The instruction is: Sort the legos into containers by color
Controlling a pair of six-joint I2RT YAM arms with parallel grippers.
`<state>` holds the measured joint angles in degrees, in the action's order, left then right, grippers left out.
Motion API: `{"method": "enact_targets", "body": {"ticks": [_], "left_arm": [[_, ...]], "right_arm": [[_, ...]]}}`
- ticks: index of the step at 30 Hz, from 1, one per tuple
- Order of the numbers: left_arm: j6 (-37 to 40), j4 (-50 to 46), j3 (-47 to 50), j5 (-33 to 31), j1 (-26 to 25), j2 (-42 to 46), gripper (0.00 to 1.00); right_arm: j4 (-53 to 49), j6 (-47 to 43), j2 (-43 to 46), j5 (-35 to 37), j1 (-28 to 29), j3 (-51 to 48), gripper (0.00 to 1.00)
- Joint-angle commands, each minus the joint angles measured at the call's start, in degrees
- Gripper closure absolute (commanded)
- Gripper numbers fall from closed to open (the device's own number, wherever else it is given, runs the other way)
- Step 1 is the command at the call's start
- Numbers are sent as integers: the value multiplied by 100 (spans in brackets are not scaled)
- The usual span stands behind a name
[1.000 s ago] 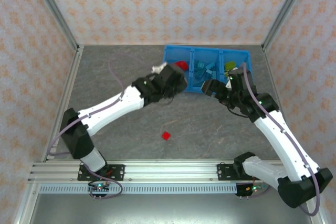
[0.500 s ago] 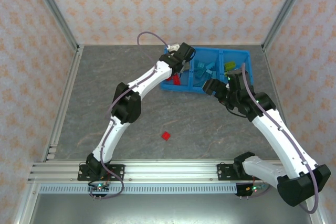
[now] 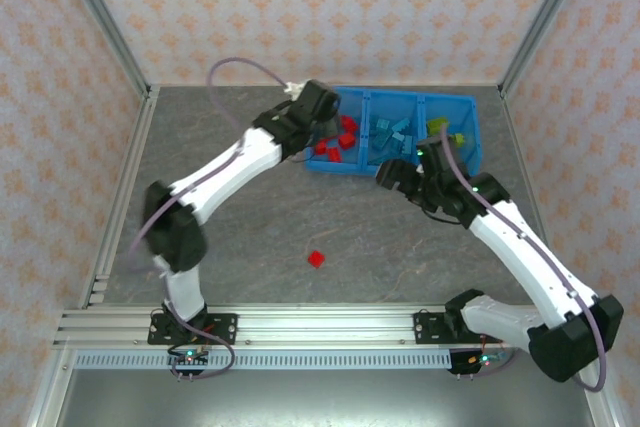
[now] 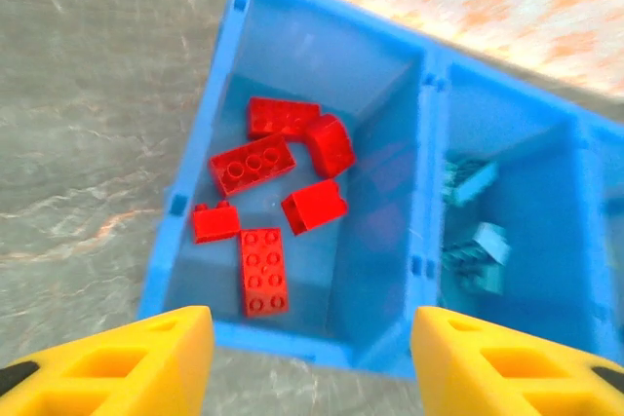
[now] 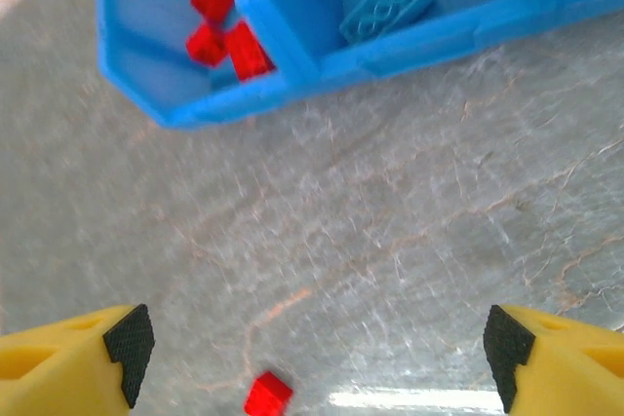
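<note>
Left jaws hang spread and empty over the blue tray [image 4: 292, 343] — red legos [image 4: 252, 165] lie in its left compartment [image 4: 322, 75], light blue ones [image 3: 392, 133] in the middle. Right jaws, spread wide, hold nothing — one red brick [image 3: 317, 259] lies loose on the counter [image 3: 250, 237].

bricks [image 4: 263, 270] lie in the tray [image 4: 292, 343] ahead of my left claw [image 4: 310, 362]; one brick [image 5: 268, 395] lies on the table [image 5: 390, 241] before my right claw [image 5: 312, 362].

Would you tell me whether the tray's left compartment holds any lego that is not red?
No, in the left wrist view every lego in that compartment is red.
</note>
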<state>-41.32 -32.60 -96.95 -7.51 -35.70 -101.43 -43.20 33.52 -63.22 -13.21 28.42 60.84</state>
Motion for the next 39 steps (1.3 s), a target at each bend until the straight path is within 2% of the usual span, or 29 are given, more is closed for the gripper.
{"method": "enact_targets", "body": {"ticks": [1, 6, 11, 13, 15, 17, 19, 22, 29, 31, 34, 39], "left_arm": [[572, 646, 1162, 23, -93, 1506, 45], [2330, 181, 2417, 33, -93, 3384, 44], [4176, -170, 3360, 71, -86, 4880, 39], [4904, -304, 3717, 328, -82, 5285, 31], [5670, -452, 4058, 904, -84, 5592, 15], [6279, -334, 4499, 1359, -79, 5869, 3], [6901, -27, 5035, 1719, -81, 6207, 0], [7280, 140, 5446, 1882, -31, 6571, 0], [7376, 97, 5768, 1826, -18, 6925, 0], [7406, 69, 5757, 1811, -16, 6926, 0], [7455, 45, 5782, 1782, -15, 6959, 0], [7430, 137, 5845, 1791, -8, 7083, 0]], "right_arm": [[69, -416, -426, 79, 770, -88, 10], [367, -719, -1681, 156, 2112, -37, 10], [740, -1102, -2580, 178, 2808, 45, 10], [777, -1320, -2909, -15, 2977, 190, 10], [629, -1644, -3310, -154, 3121, 384, 14], [433, -1901, -3597, -6, 3234, 571, 18], [374, -2071, -3792, -14, 3316, 698, 21], [334, -2025, -4086, 74, 3361, 830, 29], [281, -1880, -4533, 367, 3398, 1037, 47], [247, -1843, -4565, 375, 3391, 1083, 57], [211, -1707, -4406, 560, 3397, 1063, 69], [651, -1366, -3485, 846, 3138, 751, 77]]}}
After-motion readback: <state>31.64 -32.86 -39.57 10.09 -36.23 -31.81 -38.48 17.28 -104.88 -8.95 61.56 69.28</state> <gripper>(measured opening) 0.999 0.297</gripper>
